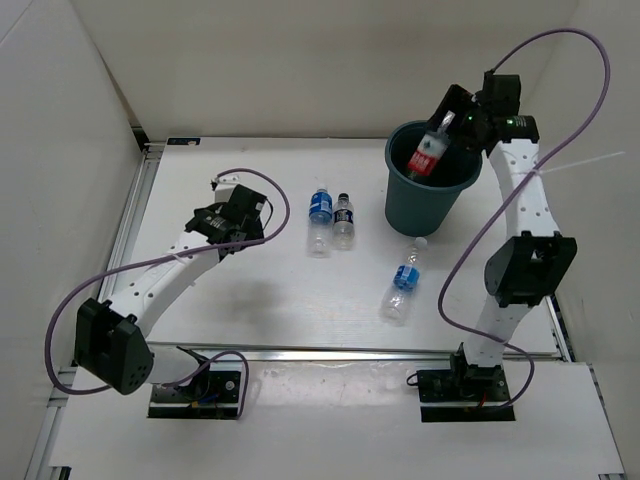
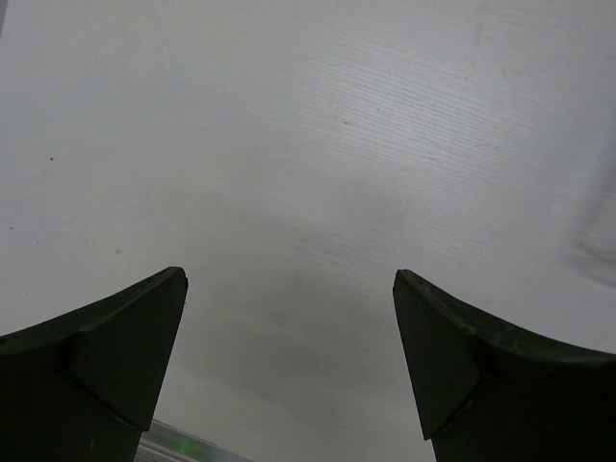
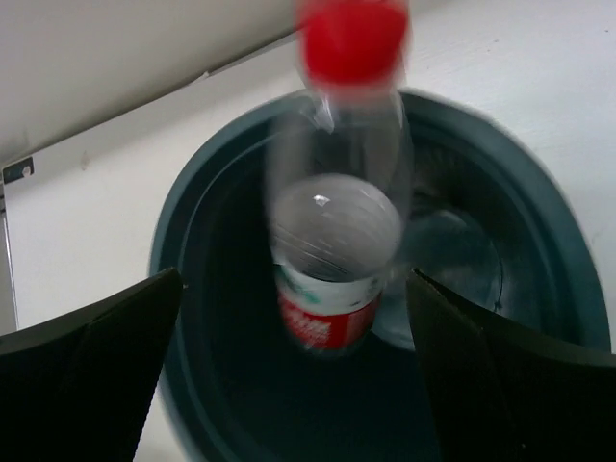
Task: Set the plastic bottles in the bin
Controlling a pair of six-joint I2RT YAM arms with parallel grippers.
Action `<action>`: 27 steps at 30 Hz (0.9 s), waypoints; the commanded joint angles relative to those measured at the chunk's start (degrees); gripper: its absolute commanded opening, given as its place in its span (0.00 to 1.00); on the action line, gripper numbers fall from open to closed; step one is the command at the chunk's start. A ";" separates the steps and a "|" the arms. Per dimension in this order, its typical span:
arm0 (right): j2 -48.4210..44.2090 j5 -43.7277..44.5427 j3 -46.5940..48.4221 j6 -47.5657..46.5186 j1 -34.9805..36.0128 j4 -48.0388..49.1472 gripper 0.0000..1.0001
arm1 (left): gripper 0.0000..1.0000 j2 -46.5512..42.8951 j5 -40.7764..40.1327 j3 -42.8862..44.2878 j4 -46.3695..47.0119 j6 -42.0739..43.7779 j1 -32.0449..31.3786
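The red-labelled bottle point(image 1: 428, 152) with a red cap is tilted over the mouth of the dark teal bin point(image 1: 425, 200), blurred, with its base down inside the bin point(image 3: 183, 241). My right gripper point(image 1: 456, 112) is above the bin's far rim. In the right wrist view it point(image 3: 295, 279) is open, and the bottle point(image 3: 332, 241) hangs free between the spread fingers. A blue-labelled bottle point(image 1: 320, 215) and a dark-labelled bottle point(image 1: 344, 220) lie side by side mid-table. Another blue-labelled bottle point(image 1: 402, 285) lies near the bin. My left gripper point(image 1: 228, 200) is open and empty over bare table point(image 2: 289, 274).
White walls enclose the table at the left and the back. A metal rail point(image 1: 135, 210) runs along the table's left edge. Purple cables loop off both arms.
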 commanded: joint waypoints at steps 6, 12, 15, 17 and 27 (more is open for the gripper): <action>-27.61 6.26 -12.03 -1.94 3.70 -2.17 1.00 | 1.00 4.61 0.20 7.31 1.23 1.22 0.16; -43.17 2.75 -35.45 -0.62 11.69 -5.34 1.00 | 1.00 6.64 0.72 9.42 1.84 -0.62 0.16; -44.77 2.75 -42.70 2.64 14.33 -10.60 1.00 | 1.00 6.64 1.42 9.42 1.84 -1.94 -0.36; -44.77 2.75 -44.65 2.64 16.27 -12.28 1.00 | 1.00 6.64 1.43 9.42 1.84 -2.64 -0.36; -53.29 8.36 -69.23 12.64 20.14 -4.03 1.00 | 1.00 0.50 5.73 2.14 2.37 -4.40 -2.82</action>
